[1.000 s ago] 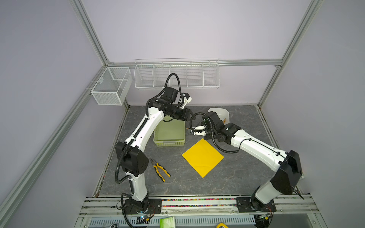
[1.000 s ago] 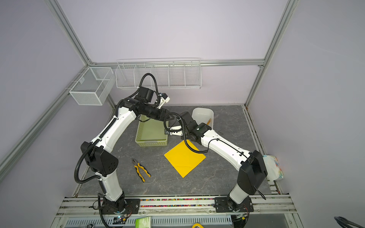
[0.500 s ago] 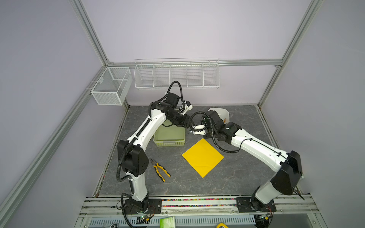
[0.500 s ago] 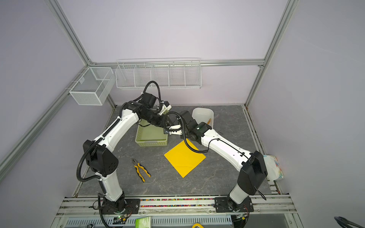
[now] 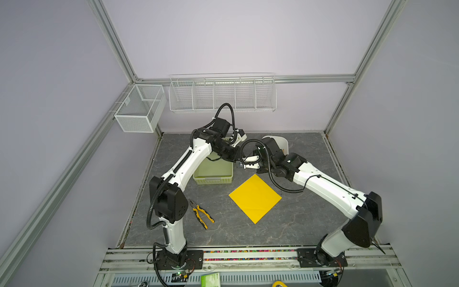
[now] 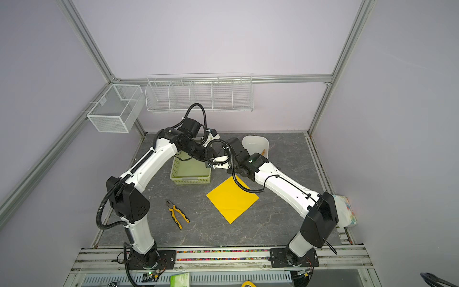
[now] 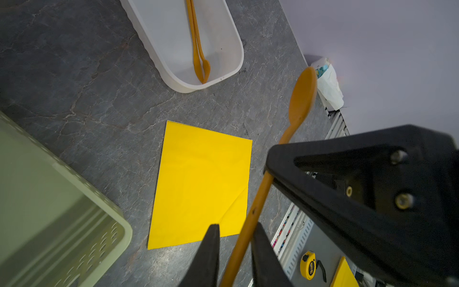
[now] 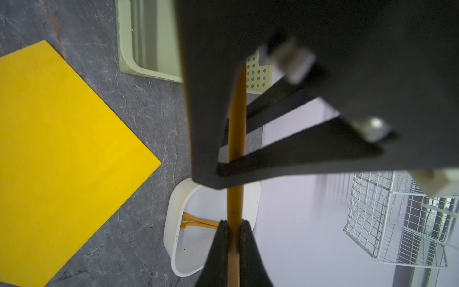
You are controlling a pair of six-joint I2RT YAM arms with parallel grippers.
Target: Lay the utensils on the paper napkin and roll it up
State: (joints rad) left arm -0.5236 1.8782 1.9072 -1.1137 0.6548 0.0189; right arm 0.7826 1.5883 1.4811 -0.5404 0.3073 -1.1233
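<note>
The yellow paper napkin [image 5: 255,197] [image 6: 232,198] [image 7: 201,184] [image 8: 62,154] lies flat on the grey table. Above the table, between the basket and the tub, my two grippers meet. My right gripper [image 8: 233,221] [image 6: 219,164] is shut on the handle of an orange spoon [image 8: 236,198] [image 7: 301,99]. My left gripper [image 7: 236,225] [image 5: 238,160] has its jaws narrowly apart around the same handle, one finger touching it and a gap at the other. Slim orange utensils [image 7: 197,49] [image 8: 198,222] lie in the white tub [image 7: 233,62] [image 6: 255,141].
A pale green basket [image 5: 213,177] [image 6: 190,179] stands left of the napkin. Yellow-and-black pliers [image 5: 202,215] [image 6: 177,216] lie near the left arm's base. Wire baskets [image 5: 222,94] hang on the back wall. A white bag [image 6: 345,211] sits at the right edge.
My left arm has dipped slightly beside the right gripper, and its jaws have narrowed around the spoon handle. The right arm has stayed put with the spoon.
</note>
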